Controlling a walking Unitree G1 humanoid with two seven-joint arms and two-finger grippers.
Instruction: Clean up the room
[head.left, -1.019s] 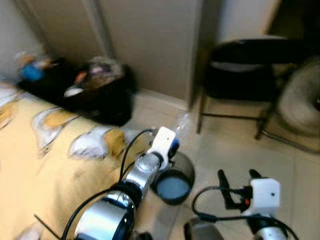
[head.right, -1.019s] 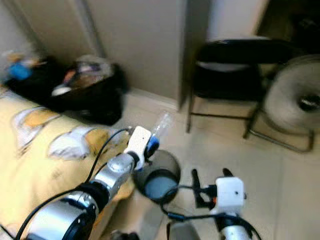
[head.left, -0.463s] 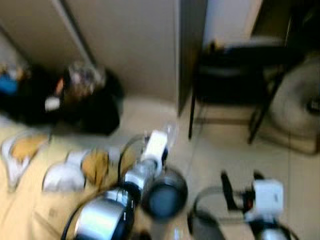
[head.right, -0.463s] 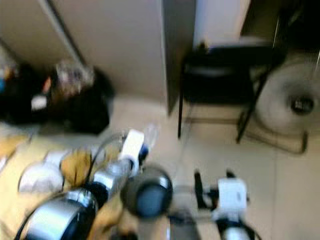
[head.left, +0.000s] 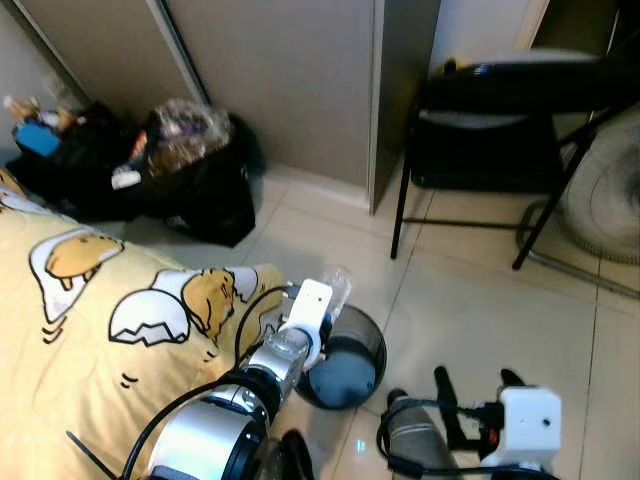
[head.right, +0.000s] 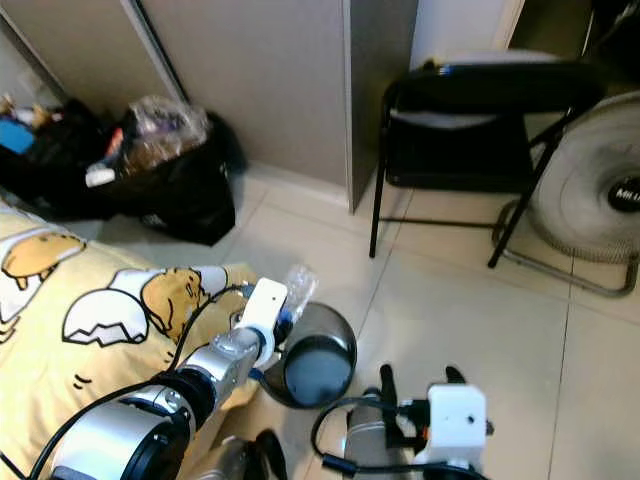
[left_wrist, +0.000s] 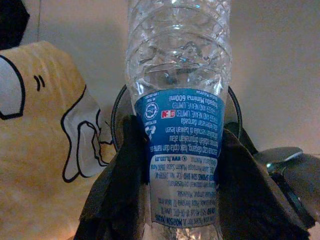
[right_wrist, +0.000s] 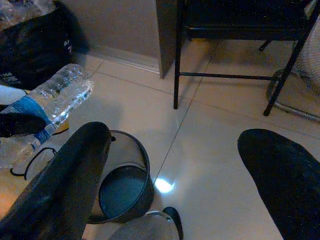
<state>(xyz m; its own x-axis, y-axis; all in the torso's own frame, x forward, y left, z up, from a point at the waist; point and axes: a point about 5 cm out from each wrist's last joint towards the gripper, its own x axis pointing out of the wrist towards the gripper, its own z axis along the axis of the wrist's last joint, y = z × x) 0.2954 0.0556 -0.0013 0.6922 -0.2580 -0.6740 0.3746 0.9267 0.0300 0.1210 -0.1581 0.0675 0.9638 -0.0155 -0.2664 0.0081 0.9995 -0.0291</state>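
Beige floor tiles (head.left: 470, 300) carry a small dark bin (head.left: 345, 355); the left hand (left_wrist: 175, 165) grips a clear plastic bottle (left_wrist: 178, 100) just above it, while the right hand (right_wrist: 175, 180) hangs spread apart nearby.

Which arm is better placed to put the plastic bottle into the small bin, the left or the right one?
Left. The left gripper is shut on the plastic bottle, held right beside the small bin rim. The right gripper is open, holds nothing, and sits further from the bin.
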